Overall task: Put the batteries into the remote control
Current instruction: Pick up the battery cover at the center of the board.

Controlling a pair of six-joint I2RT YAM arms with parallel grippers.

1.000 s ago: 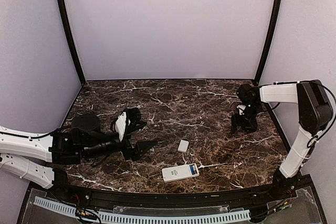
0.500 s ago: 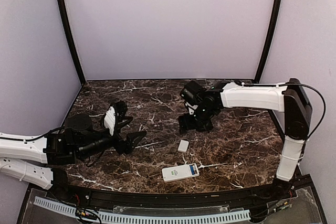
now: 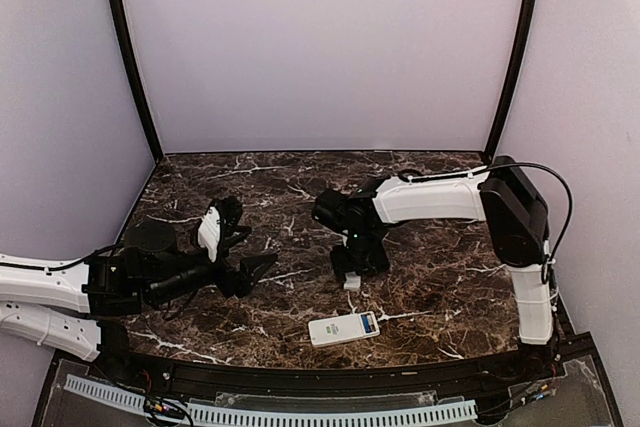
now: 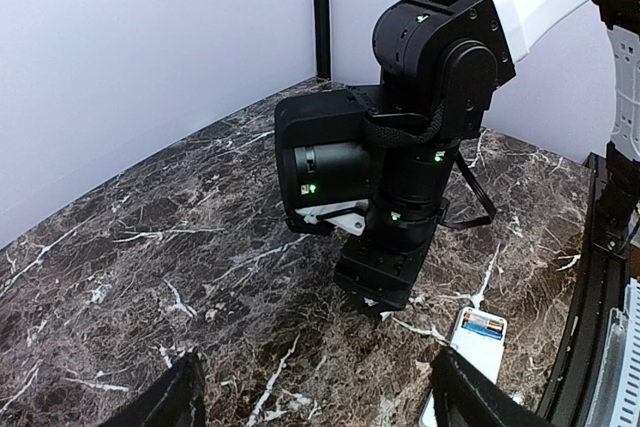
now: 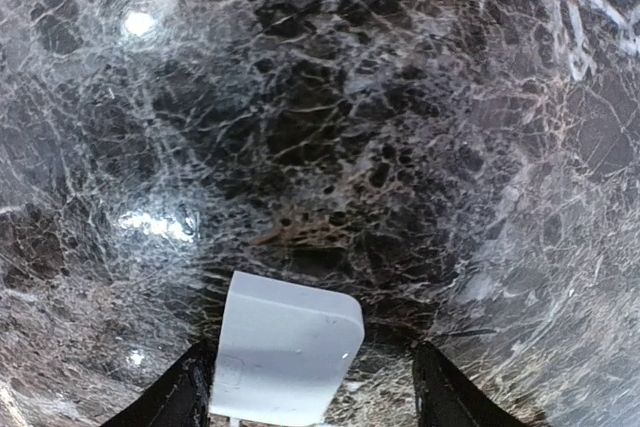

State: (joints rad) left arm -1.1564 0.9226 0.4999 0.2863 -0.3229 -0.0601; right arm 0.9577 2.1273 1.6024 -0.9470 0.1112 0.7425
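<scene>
The white remote control [image 3: 343, 328] lies green label up near the front edge. Its open compartment at the right end holds bluish batteries [image 3: 369, 323]. Both also show in the left wrist view: the remote [image 4: 462, 350], the batteries [image 4: 483, 324]. The small white cover piece [image 3: 350, 282] lies just behind the remote. My right gripper [image 3: 348, 267] points down over it, open. In the right wrist view the cover [image 5: 285, 357] lies between the open gripper's [image 5: 315, 402] fingers, nearer the left one. My left gripper [image 3: 258, 247] is open and empty, left of the cover.
The dark marble table [image 3: 440, 277] is walled by pale purple panels on three sides. The right arm [image 3: 430, 197] stretches across the middle, and its wrist [image 4: 400, 147] fills the left wrist view. A black rail [image 3: 300, 372] runs along the near edge.
My right arm has swung from the right side leftward and now hangs over the cover piece. My left gripper has drawn back a little to the left. The remote has not moved.
</scene>
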